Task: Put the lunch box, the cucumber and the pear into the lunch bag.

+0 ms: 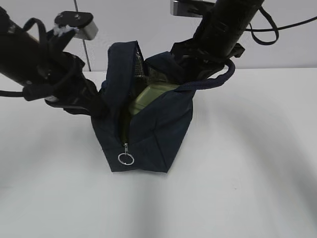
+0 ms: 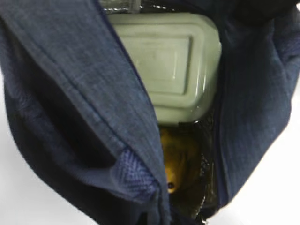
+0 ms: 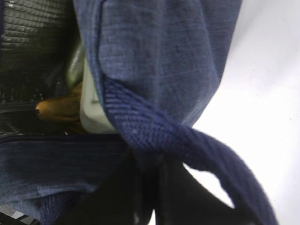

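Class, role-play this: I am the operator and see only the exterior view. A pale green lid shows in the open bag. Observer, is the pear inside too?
Observer: Yes. The left wrist view shows the pear inside the lunch bag, just beyond the lunch box.
Operator: Do they touch?
Observer: In the right wrist view the pear appears to rest against the lunch box's side.
Operator: And the cucumber?
Observer: The right wrist view shows part of it. Beside the pear I see the lunch box and dark quilted lining.
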`<state>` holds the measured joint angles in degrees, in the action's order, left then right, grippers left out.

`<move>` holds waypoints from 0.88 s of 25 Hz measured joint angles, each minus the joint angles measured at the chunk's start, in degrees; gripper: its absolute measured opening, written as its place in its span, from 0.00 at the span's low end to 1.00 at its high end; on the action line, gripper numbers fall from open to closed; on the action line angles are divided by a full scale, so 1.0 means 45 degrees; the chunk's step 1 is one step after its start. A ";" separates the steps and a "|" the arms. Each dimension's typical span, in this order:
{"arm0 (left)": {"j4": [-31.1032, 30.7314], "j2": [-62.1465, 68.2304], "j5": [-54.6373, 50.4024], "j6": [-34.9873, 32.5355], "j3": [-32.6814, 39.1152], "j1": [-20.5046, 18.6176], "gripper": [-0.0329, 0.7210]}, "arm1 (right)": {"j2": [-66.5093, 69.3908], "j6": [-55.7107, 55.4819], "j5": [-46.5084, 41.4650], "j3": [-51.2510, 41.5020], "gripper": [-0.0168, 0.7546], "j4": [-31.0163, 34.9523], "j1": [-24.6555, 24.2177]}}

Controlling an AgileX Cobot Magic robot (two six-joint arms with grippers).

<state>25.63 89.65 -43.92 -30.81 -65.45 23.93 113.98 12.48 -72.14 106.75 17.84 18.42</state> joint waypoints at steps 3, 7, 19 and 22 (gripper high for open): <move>0.0011 0.0581 0.0082 0.0178 -0.0264 0.0099 0.05 | 0.0000 0.0025 -0.0008 0.0000 0.04 0.0000 0.0000; 0.0001 0.0988 0.0125 0.0343 -0.0770 0.0099 0.05 | -0.0194 0.0031 0.0077 -0.0635 0.04 -0.0024 -0.0030; -0.0807 0.1385 -0.0783 0.0953 -0.1759 0.0113 0.06 | -0.2253 0.0973 0.2463 -0.5295 0.07 0.1125 -0.0030; -0.0819 0.1385 -0.0849 0.0953 -0.1770 0.0113 0.20 | -0.2253 0.1881 0.2855 -0.5295 0.29 0.1947 -0.0030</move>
<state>21.94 95.89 -47.74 -26.52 -73.42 24.43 103.84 20.94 -59.30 82.92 26.60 18.28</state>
